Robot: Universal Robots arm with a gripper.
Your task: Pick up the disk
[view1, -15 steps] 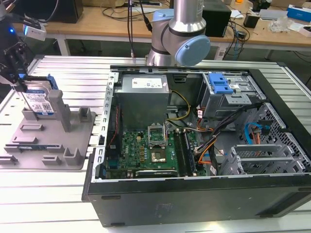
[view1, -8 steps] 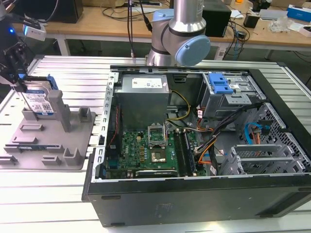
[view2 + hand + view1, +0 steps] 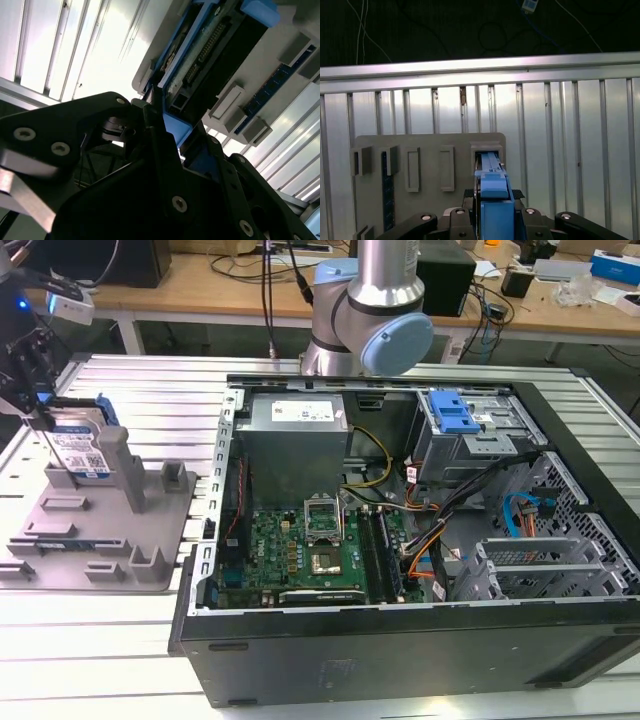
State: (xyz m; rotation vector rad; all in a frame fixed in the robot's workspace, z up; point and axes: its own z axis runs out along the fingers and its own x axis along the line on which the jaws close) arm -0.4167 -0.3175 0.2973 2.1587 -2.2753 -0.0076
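Standing on edge in the grey fixture tray (image 3: pixel 150 540), the disk (image 3: pixel 82 448) sits clamped between the gripper (image 3: pixel 42 412) fingers; rigid, dense and smooth-sided, probably best held by its blue rails.

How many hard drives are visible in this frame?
1. The disk stands on edge in the grey fixture tray at the exterior view's left, between the jaws of the gripper. Others may sit hidden inside the drive cage.
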